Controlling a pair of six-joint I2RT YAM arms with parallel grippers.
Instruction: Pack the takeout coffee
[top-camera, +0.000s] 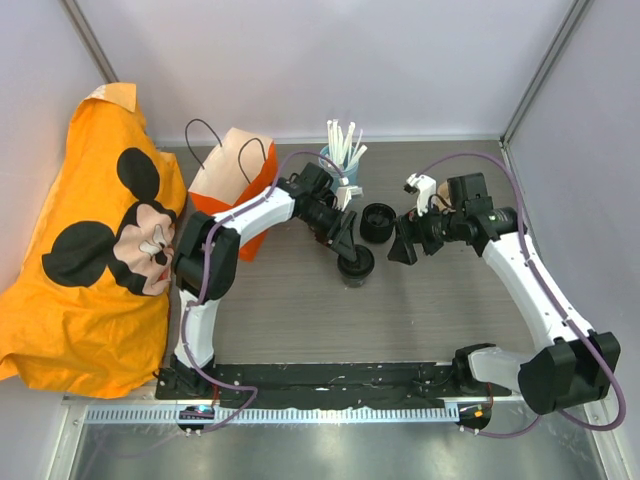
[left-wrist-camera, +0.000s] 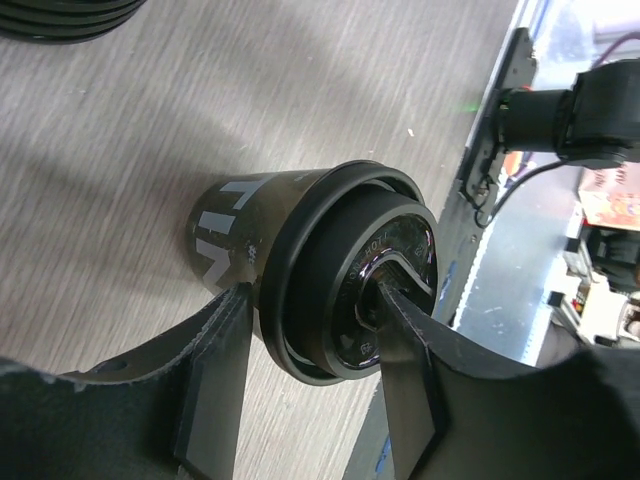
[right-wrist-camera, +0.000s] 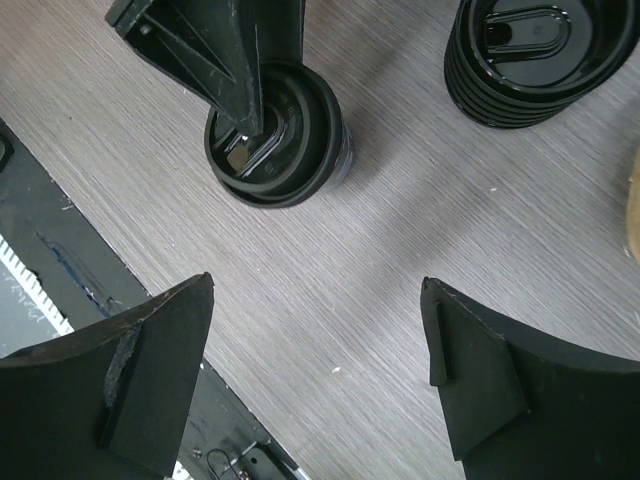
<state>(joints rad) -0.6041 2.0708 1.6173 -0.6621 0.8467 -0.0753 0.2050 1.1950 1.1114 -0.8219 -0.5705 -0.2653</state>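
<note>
**A:** Where is the coffee cup (left-wrist-camera: 225, 225)?

**B:** It stands upright on the desk (top-camera: 300, 330), about the middle in the overhead view. It is black with white lettering on its side, and a black lid (left-wrist-camera: 300, 235) sits on top.

**A:** And the left fingers (left-wrist-camera: 215, 390)?

**B:** They are down at the cup, partly closed and astride the lid's rim. One lies against the outside of the rim, and the tip of the other rests in the hollow on top of the lid. Whether they clamp it or merely touch it, I cannot tell.

**A:** The right fingers (right-wrist-camera: 150, 370)?

**B:** They are spread wide with nothing between them, over bare desk at the cup's 2 o'clock and apart from it.

**A:** What else is around?

**B:** A stack of black lids (top-camera: 377, 222) is at the cup's 1 o'clock, near it but not touching. A holder of white sticks (top-camera: 340, 150) is at 12 o'clock, further back. An orange-and-white paper bag (top-camera: 232, 165) with dark handles stands at 10 o'clock, behind the left arm. An orange cloth (top-camera: 90, 250) with a cartoon mouse lies at 9 o'clock, along the desk's left edge.
</note>
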